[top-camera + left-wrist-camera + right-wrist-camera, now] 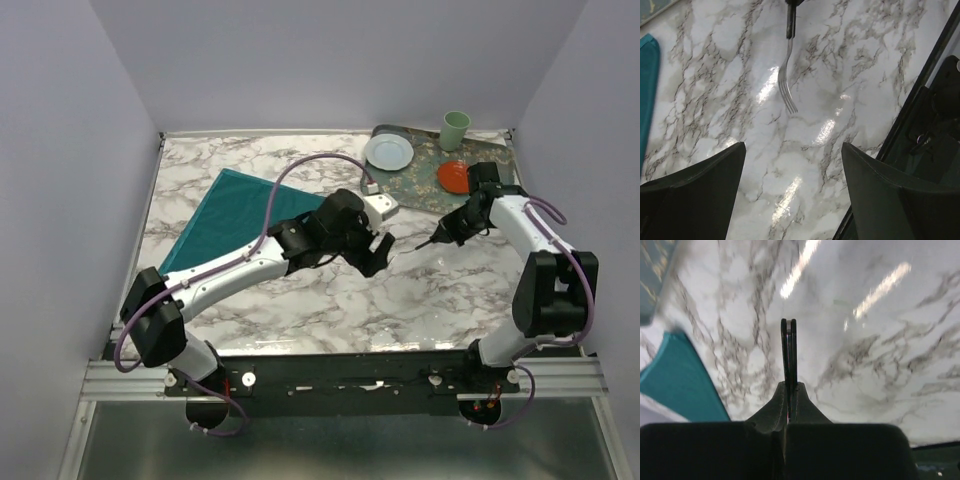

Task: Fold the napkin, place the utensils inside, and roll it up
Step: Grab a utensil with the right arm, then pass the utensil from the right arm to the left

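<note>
The napkin point(235, 215) is a teal cloth folded into a triangle on the left of the marble table; its edge also shows as the napkin point(647, 85) and the napkin point(680, 380). A silvery fork point(786, 75) with a dark handle lies low over the marble at mid-table, tines toward my left gripper. My right gripper point(437, 240) is shut on the fork's handle, seen edge-on as the fork point(789, 350) in front of the right gripper point(789, 386). My left gripper point(377, 256) stands open and empty just left of the fork point(418, 245). The left gripper point(793, 150) has only bare marble between its fingers.
A patterned grey-green tray point(420, 185) sits at the back right, carrying a white plate point(388, 152), a red dish point(453, 177) and a pale green cup point(456, 130). Grey walls close in the table on three sides.
</note>
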